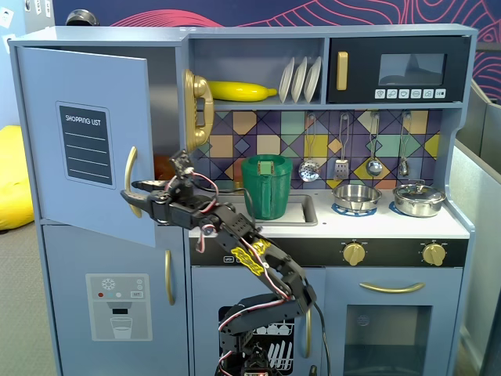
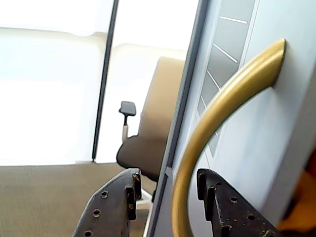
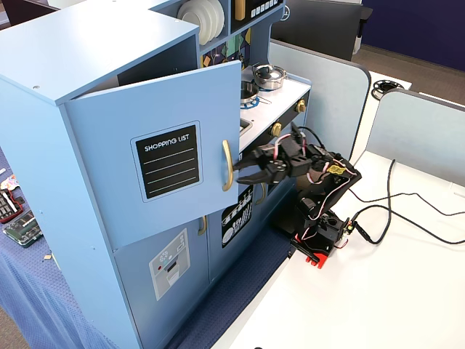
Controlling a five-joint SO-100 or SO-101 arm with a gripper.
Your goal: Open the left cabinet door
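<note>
The left cabinet door (image 1: 94,86), blue-grey with a black "SHOPPING LIST" panel, stands partly swung open; it also shows in another fixed view (image 3: 145,109) and in the wrist view (image 2: 276,128). Its curved gold handle (image 1: 130,168) (image 3: 227,163) (image 2: 227,94) runs vertically near the free edge. My gripper (image 1: 135,196) (image 3: 238,172) (image 2: 168,174) is open, with the lower part of the handle between its two black fingers, which stand apart and do not clamp it.
Below is the blue door with the ice dispenser graphic (image 1: 117,305). A yellow toy phone (image 1: 197,106), a green pitcher (image 1: 266,186) in the sink and pots (image 1: 356,196) sit to the right. The arm's base (image 3: 320,233) stands on a white table with cables (image 3: 407,211).
</note>
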